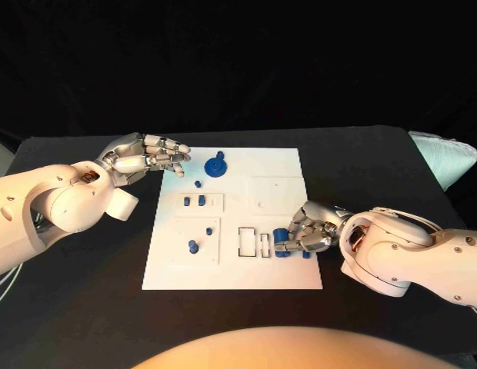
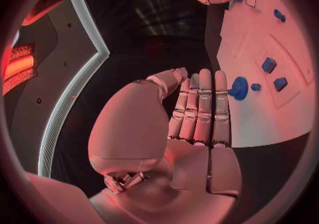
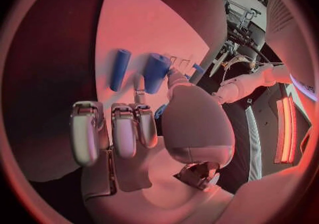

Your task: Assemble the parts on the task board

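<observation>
Right robot hand point(image 1: 308, 231) curled over blue cylinder point(image 1: 281, 237), apparently grasping it beside slot row at task board point(image 1: 271, 165) lower edge. Second blue cylinder point(image 3: 119, 68) lies beside knuckles. Risk: tilted insertion jams; knuckles nudge neighbour. Left robot hand point(image 1: 150, 157) released, fingers straight, blue disc point(image 1: 216, 164) near fingertips.

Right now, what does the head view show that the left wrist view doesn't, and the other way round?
Head view alone: the whole white board, with two blue pegs standing in its left panel and a small blue piece above them. Left wrist view alone: the left robot hand seen from behind, fingers straight and side by side, holding nothing. Both: the blue round piece by the left robot hand, and the right robot hand on a blue cylinder.
</observation>
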{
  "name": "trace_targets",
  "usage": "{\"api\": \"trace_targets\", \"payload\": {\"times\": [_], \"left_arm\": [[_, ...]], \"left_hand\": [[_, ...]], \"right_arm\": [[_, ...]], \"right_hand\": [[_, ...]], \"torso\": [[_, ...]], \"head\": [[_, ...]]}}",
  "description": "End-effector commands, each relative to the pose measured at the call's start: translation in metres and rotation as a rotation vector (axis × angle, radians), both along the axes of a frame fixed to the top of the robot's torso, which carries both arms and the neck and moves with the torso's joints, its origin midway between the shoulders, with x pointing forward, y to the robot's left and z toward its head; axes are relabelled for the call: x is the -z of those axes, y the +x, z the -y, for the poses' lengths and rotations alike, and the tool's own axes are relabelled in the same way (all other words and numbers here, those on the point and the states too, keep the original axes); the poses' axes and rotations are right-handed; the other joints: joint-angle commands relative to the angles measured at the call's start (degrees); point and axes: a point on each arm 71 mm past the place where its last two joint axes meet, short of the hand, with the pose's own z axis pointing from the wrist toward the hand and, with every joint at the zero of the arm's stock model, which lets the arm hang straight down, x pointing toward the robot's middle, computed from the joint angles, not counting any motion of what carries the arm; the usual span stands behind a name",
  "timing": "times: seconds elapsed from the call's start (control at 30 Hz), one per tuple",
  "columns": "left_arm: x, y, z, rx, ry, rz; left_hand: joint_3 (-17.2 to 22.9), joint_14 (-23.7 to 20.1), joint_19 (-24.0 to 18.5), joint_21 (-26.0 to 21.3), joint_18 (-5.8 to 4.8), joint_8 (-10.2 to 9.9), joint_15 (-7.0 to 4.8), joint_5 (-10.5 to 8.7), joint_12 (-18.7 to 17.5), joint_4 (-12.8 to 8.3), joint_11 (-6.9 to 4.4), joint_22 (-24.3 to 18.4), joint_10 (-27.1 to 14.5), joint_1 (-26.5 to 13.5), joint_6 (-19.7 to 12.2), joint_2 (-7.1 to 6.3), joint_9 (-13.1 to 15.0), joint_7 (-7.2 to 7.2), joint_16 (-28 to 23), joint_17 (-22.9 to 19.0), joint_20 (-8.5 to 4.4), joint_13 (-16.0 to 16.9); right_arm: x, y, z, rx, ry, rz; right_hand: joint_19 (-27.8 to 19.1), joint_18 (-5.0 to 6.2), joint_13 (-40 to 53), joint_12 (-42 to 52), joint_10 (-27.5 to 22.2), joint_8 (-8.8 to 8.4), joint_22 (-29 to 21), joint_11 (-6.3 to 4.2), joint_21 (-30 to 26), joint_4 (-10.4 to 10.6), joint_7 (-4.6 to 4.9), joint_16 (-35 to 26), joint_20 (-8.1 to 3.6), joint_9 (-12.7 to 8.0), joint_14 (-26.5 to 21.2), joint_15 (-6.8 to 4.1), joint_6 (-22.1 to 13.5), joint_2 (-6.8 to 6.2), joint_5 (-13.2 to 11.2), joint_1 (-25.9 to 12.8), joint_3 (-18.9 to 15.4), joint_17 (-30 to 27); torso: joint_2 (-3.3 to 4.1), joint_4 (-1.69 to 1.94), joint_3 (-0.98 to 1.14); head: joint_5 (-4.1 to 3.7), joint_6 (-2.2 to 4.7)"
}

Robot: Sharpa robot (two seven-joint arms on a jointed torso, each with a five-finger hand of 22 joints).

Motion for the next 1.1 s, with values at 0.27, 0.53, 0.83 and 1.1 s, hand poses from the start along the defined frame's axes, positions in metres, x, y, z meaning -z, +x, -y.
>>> {"api": "trace_targets", "payload": {"times": [0.27,0.53,0.83,1.1], "left_arm": [[-0.001,-0.001,0.001,0.011,-0.014,-0.001],[-0.001,-0.001,0.001,0.012,-0.013,-0.003],[0.0,-0.001,0.001,0.013,-0.012,-0.005],[0.0,-0.001,0.002,0.015,-0.012,-0.007]], "left_hand": [[-0.2,-0.1,0.4,-0.3,0.65,-0.2,0.33,-0.02,-0.3,0.1,0.08,-0.1,0.2,-0.3,0.1,0.6,0.1,0.43,-0.3,0.1,-0.01,0.0],[-0.2,-0.1,0.4,-0.3,0.65,-0.2,0.33,-0.02,-0.3,0.1,0.08,-0.1,0.2,-0.3,0.1,0.6,0.1,0.43,-0.3,0.1,-0.01,0.0],[-0.2,-0.1,0.4,-0.3,0.65,-0.2,0.33,-0.02,-0.3,0.1,0.08,-0.1,0.2,-0.3,0.1,0.6,0.1,0.43,-0.3,0.1,-0.01,0.0],[-0.2,-0.1,0.4,-0.3,0.65,-0.2,0.33,-0.02,-0.3,0.1,0.08,-0.1,0.2,-0.3,0.1,0.6,0.1,0.43,-0.3,0.1,-0.01,0.0]], "right_arm": [[0.012,0.004,-0.003,-0.022,-0.06,-0.009],[0.016,0.004,-0.007,-0.018,-0.05,-0.028],[0.015,-0.001,-0.003,0.067,0.047,-0.09],[0.003,-0.002,-0.003,0.128,0.14,-0.155]], "right_hand": [[4.9,-0.76,14.0,-0.3,5.4,-0.34,13.8,0.36,-0.5,-0.1,0.16,0.2,0.18,-0.2,6.1,-0.05,-0.3,1.37,0.6,1.7,-1.1,15.1],[4.9,-0.8,14.0,-0.3,5.4,-0.95,13.9,0.35,-0.1,-0.4,0.17,0.2,0.24,-0.9,6.1,-0.04,-0.3,1.79,5.5,8.5,0.7,15.1],[4.9,-0.82,14.2,-0.2,5.5,-1.03,13.9,0.15,0.0,0.0,-0.06,0.2,0.18,-1.3,6.1,-0.17,0.8,2.2,7.8,8.9,2.7,15.1],[4.9,-0.82,14.3,-0.1,5.6,-1.03,13.9,-0.15,0.1,-0.2,-0.39,0.2,-0.02,-1.6,6.1,-0.44,1.3,1.75,10.1,9.2,4.1,15.1]], "torso": [[-0.07,-0.01,-0.06],[-0.07,-0.02,-0.06],[-0.07,-0.06,-0.03],[-0.09,-0.1,-0.08]], "head": [[-0.02,-0.2],[-0.03,-0.18],[0.11,-0.04],[0.05,0.17]]}}
